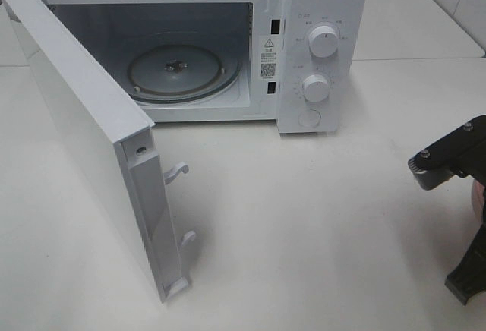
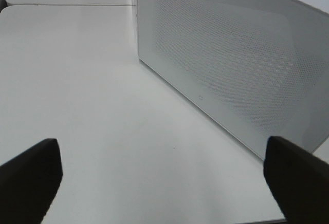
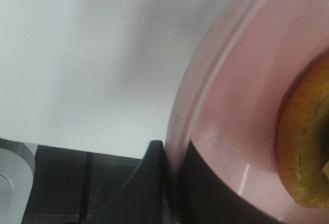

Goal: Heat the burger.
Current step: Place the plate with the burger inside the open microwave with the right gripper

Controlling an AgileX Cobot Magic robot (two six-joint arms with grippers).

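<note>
- The right gripper [image 3: 172, 170] is clenched on the rim of the pink plate [image 3: 231, 80]. One dark finger lies over the inner face of the rim and the other presses on the outside.
- The burger [image 3: 303, 147] sits on that plate, inward from the pinched rim and not touching the fingers. Only an edge of its golden-brown bun shows in the right wrist view.
- In the high view the right arm [image 1: 456, 160] enters at the right edge, low over the white table [image 1: 304, 217]. A thin pink sliver shows just beneath it. The burger itself lies outside that picture.
- The left gripper [image 2: 164, 183] is released, its two dark fingertips [image 2: 28, 178] spread far apart with nothing between them. It hangs over bare tabletop, near the outer face of the microwave door [image 2: 231, 64] but apart from it.
- That door [image 1: 83, 126] stands swung wide open on the left, with two white latch hooks [image 1: 176, 170] projecting from its free edge.
- Farther back, the white microwave [image 1: 319, 12] has its cavity open to the front. The glass turntable [image 1: 182, 69] lies flat inside with nothing on it.
- On the control panel to the right of the cavity, an upper knob [image 1: 324, 41] sits above a lower knob [image 1: 316, 86], and a round button [image 1: 309, 118] sits beneath both.
</note>
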